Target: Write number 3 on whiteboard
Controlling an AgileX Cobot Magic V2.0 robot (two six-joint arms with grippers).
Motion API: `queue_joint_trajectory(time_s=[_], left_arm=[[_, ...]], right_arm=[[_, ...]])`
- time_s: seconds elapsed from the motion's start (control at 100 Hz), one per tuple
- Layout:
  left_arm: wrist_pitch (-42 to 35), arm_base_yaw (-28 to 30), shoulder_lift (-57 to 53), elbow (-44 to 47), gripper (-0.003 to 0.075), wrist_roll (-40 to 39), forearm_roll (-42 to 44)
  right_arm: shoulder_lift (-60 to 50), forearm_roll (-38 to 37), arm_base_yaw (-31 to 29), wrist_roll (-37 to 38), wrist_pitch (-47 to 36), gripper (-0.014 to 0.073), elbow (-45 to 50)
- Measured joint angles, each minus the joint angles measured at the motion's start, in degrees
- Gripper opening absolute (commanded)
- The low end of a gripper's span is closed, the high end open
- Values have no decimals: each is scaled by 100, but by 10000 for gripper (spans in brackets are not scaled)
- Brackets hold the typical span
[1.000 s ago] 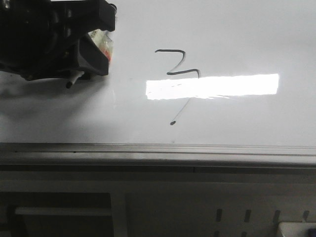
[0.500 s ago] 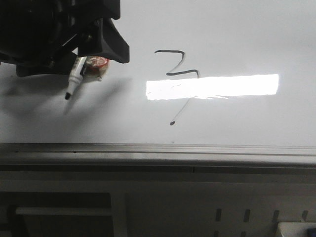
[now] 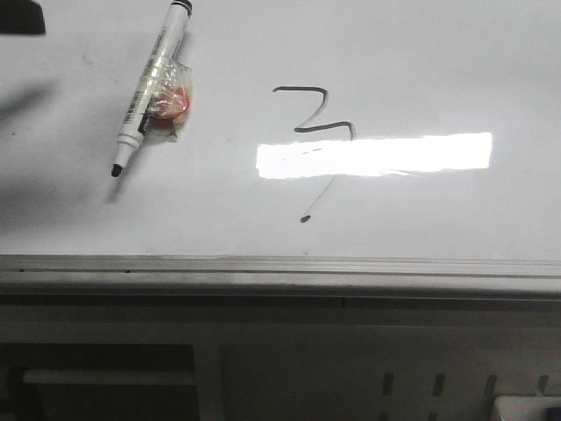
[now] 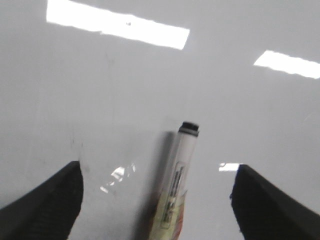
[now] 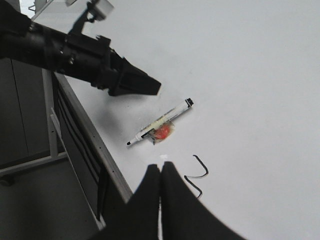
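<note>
The whiteboard [image 3: 421, 70] lies flat and fills the far part of the front view, its grey metal edge strip [image 3: 280, 267] running left to right along the near side. The number 3 [image 3: 313, 112] sits a little left of the board's middle: an angular dark stroke, with a faint thin tail slanting down and left to a dot [image 3: 305, 218] just short of the edge strip. A bright rectangular light reflection [image 3: 374, 155] crosses the board right under the number and over the top of the tail.

To the left of the number, well apart from it, a white marker [image 3: 151, 88] lies loose on the board, uncapped, its black tip [image 3: 116, 171] pointing toward the near edge and its other end toward the far right. A small red and clear wrapper [image 3: 169, 107] rests touching the marker's right side.

The left gripper [image 4: 157, 200] hangs above the marker with its jaws spread wide, one dark finger [image 4: 45, 205] on each side and neither touching the pen. In the front view only a dark corner of it shows at the far left. The right gripper [image 5: 161, 172] has its jaws pressed together with nothing between them, held over the near edge of the board close to the number.

The board's right half, beyond the number, shows bare white surface out to the frame edge.
</note>
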Motion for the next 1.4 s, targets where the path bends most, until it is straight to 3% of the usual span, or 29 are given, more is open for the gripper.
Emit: queue_joint_trajectory(time_s=[0.23, 0.5, 0.71, 1.4], left_arm=[[4, 0, -1673, 140, -23, 916, 0], [299, 0, -3208, 980, -20, 1639, 0], [578, 0, -3660, 1665, -20, 1679, -71], [826, 0, -3684, 1885, -20, 1679, -151]], right_arm=[[-754, -305, 0, 83, -170, -64, 387], [-2311, -1289, 0, 1130, -473, -64, 1787], [-3178, -1533, 0, 1310, -685, -64, 2688], [-3381, -1545, 0, 1331, -757, -64, 2806]])
